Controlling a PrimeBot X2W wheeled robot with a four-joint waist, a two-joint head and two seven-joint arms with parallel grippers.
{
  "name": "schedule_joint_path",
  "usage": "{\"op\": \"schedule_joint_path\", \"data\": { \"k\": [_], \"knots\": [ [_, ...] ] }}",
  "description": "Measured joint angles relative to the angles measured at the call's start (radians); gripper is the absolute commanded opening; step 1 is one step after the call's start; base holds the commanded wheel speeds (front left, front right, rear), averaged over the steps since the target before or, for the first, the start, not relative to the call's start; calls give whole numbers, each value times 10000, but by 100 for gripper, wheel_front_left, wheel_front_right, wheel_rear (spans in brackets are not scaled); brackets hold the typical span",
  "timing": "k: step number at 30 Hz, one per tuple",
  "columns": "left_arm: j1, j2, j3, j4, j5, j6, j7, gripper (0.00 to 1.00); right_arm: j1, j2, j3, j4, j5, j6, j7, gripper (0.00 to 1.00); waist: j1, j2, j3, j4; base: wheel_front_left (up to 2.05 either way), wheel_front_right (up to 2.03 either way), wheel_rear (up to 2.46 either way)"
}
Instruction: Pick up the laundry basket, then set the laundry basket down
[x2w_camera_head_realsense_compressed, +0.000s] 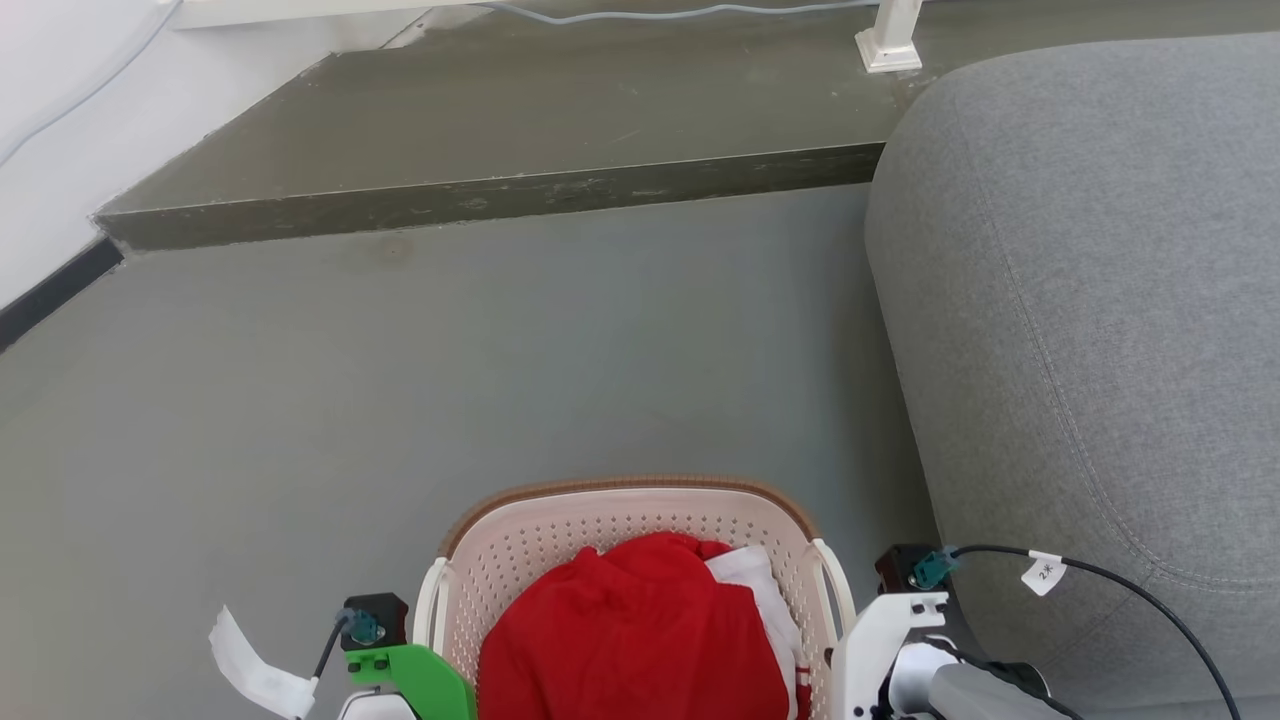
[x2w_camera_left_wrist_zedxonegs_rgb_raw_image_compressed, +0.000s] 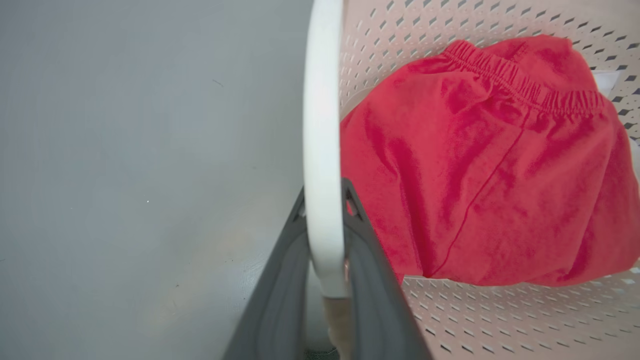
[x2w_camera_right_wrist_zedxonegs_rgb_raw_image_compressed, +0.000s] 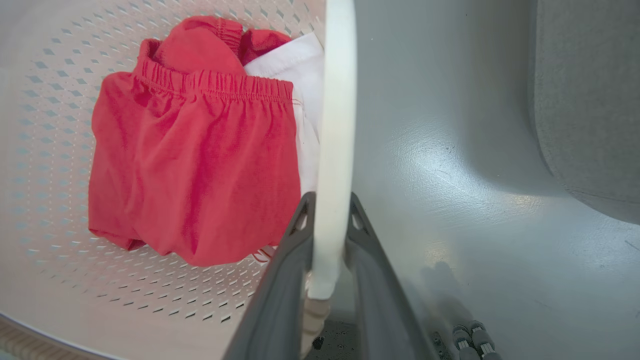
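At bottom centre of the head view, with the laundry basket (x2w_camera_head_realsense_compressed: 560, 540) beside the grey sofa (x2w_camera_head_realsense_compressed: 1080, 300) and your left gripper (x2w_camera_left_wrist_zedxonegs_rgb_raw_image_compressed: 325, 200) and right gripper (x2w_camera_right_wrist_zedxonegs_rgb_raw_image_compressed: 330, 205) each clamped on a white side handle (x2w_camera_left_wrist_zedxonegs_rgb_raw_image_compressed: 320, 125), move both arms evenly, keeping it level.

Grey sofa (x2w_camera_head_realsense_compressed: 1100, 300) at right on grey floor (x2w_camera_head_realsense_compressed: 500, 350); a raised step (x2w_camera_head_realsense_compressed: 500, 120), perhaps concrete, behind.
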Motion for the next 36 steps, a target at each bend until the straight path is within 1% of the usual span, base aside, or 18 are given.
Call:
{"op": "schedule_joint_path", "data": {
  "k": [18, 22, 24, 30, 34, 36],
  "knots": [
    [77, 33, -244, -69, -163, 140, 0, 0, 0, -10, 284, 21, 199, 12, -84, 0, 0, 0, 2, -6, 0, 0, 0],
    [77, 46, -245, -115, -173, 151, -2, 0, -50, -17, 311, -31, 278, -12, -82, 0, 0, 0, 138, -25, 0, 0, 0],
    [67, 48, -245, -178, -173, 224, -2, 0, -117, -33, 309, -56, 286, -17, -84, 0, 0, 0, 249, -37, 0, 0, 0],
    [-338, 81, -230, -276, -174, 314, -23, 0, -843, -63, 288, -58, 372, -33, -84, 0, 1, 0, 709, -79, 0, 0, 0],
    [-964, 98, -203, -364, -174, 359, -132, 0, -1588, -109, 286, -61, 359, -180, -104, 0, 1, 0, 1096, -103, 0, 0, 0],
    [-1247, 104, -176, -403, -174, 414, -146, 0, -1903, -123, 272, -61, 355, -194, -115, 0, 1, 0, 1304, -112, 0, 0, 0]
  ]
}}
